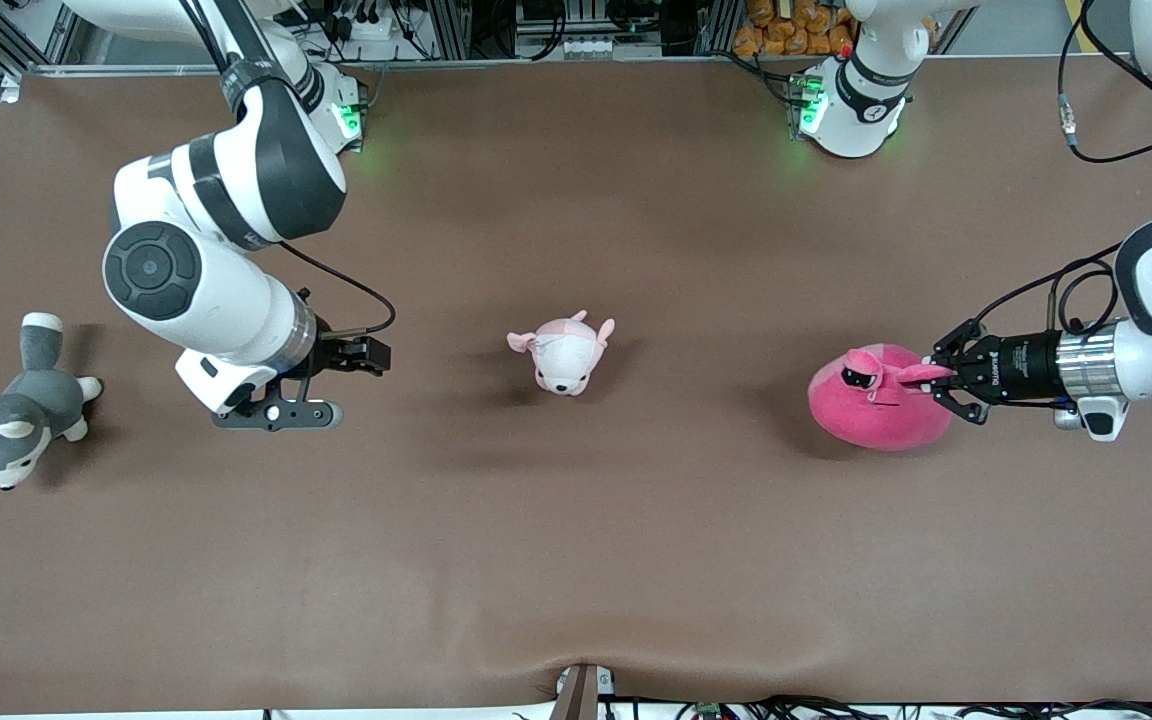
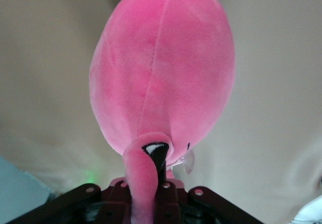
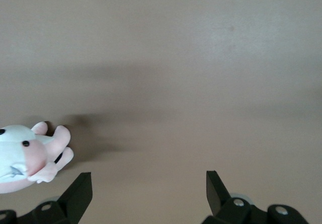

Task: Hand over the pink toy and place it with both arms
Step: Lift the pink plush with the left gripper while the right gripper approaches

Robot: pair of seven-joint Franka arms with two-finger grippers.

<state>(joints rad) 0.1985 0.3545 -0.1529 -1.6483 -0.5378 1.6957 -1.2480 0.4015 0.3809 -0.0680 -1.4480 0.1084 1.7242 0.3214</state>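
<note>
The pink toy (image 1: 871,405), a round hot-pink plush with black eyes, hangs from my left gripper above the brown table (image 1: 576,560) toward the left arm's end. My left gripper (image 1: 942,379) comes in at a slant and is shut on a thin pink flap sticking out of the toy's top. In the left wrist view the pink toy (image 2: 161,68) fills the middle, and the flap runs down between the closed jaws of the left gripper (image 2: 150,159). My right gripper (image 1: 383,357) hangs open and empty over bare table toward the right arm's end; in its wrist view the right gripper (image 3: 148,186) holds nothing.
A small pale pink-and-white puppy plush (image 1: 564,355) lies at the table's middle, between the two grippers; the puppy plush (image 3: 25,158) also shows in the right wrist view. A grey-and-white husky plush (image 1: 11,425) lies at the right arm's end.
</note>
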